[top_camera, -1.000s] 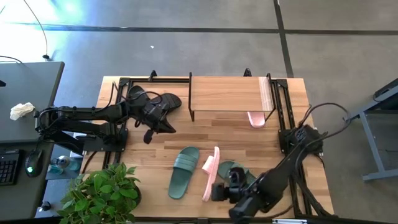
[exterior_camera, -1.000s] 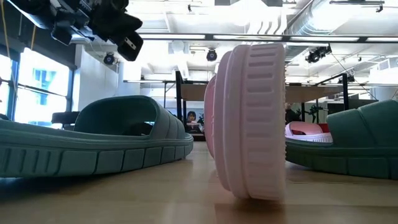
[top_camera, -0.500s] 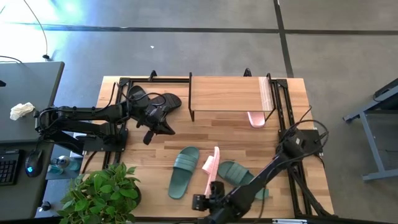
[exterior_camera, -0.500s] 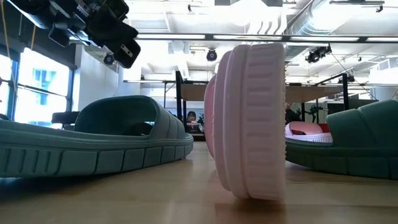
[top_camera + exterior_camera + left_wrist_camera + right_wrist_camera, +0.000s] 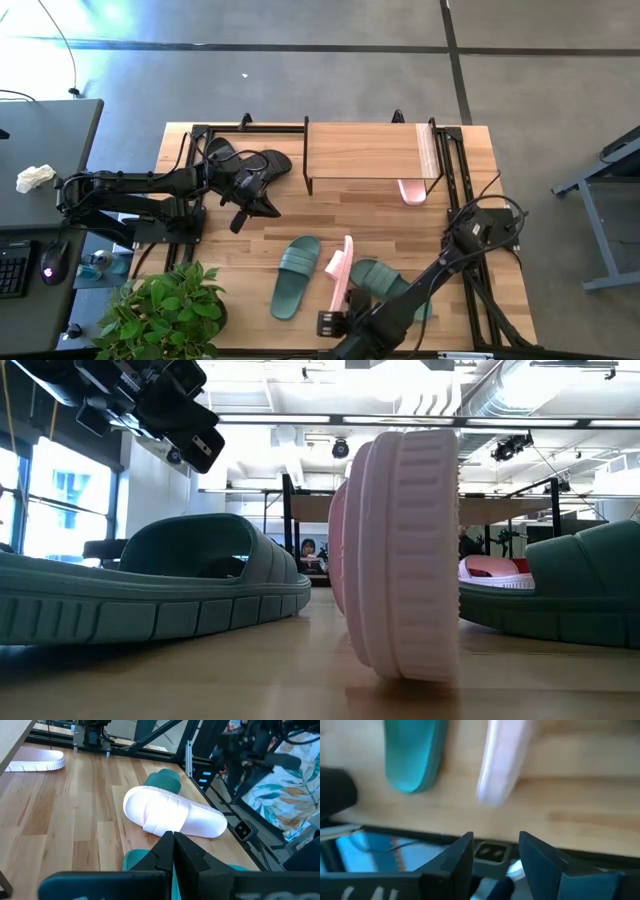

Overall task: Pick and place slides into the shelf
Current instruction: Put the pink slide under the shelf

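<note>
The shelf point(image 5: 365, 150) stands at the table's far side. One pink slide point(image 5: 411, 190) lies on the table, partly under the shelf's right end. A second pink slide point(image 5: 342, 268) stands on its long edge between two green slides point(image 5: 296, 275) point(image 5: 383, 278) that lie flat on their soles. Black slides point(image 5: 272, 160) lie at the far left, partly under my left arm. My left gripper point(image 5: 250, 203) hovers shut near them with nothing in it. My right gripper point(image 5: 495, 852) is open above the table's near edge, just beyond the upright pink slide's point(image 5: 502, 760) near end.
A potted plant point(image 5: 165, 310) crowds the near left corner. Black frame rails point(image 5: 190, 180) run along both sides of the table. Bare wood lies between the shelf and the three slides. My right arm point(image 5: 430, 280) crosses over the right green slide.
My right gripper has sunk and swung toward the table's left and near edge, from above the right green slide to just past the upright pink slide's near end. My left gripper has tipped a little in place. No slide has moved.
</note>
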`<state>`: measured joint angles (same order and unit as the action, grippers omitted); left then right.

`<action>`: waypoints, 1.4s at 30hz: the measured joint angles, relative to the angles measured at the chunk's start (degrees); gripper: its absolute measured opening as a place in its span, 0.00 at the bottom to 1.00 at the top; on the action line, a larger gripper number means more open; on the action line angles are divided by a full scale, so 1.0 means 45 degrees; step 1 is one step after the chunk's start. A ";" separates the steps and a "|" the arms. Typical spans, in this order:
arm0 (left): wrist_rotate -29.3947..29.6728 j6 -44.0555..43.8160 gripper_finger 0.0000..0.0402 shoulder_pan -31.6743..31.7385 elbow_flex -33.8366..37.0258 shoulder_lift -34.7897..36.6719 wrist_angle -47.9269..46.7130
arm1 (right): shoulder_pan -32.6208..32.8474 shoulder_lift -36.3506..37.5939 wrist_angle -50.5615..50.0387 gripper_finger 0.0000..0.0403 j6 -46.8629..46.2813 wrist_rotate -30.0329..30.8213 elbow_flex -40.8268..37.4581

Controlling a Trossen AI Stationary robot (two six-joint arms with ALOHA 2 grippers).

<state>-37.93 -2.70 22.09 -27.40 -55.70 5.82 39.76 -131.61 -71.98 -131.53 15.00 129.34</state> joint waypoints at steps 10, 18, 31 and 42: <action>0.0000 0.0224 0.00 0.0000 0.0000 0.0000 0.0000 | -0.1049 0.0005 -0.0317 0.36 0.0565 -0.0965 -0.0509; 0.0000 0.0263 0.00 0.0000 0.0000 0.0001 0.0005 | -0.1116 -0.0005 0.1881 0.39 0.0331 -0.1217 -0.1930; 0.0000 0.0262 0.00 0.0000 0.0000 0.0000 0.0000 | -0.1288 -0.0005 0.3167 0.39 0.0326 -0.1519 -0.3691; 0.0000 0.0275 0.00 0.0000 0.0000 0.0000 -0.0010 | -0.1108 -0.0015 0.3766 0.17 0.0681 -0.0803 -0.4132</action>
<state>-37.93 -1.46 22.09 -27.40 -55.70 5.78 34.77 -131.68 -55.03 -128.46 11.39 110.75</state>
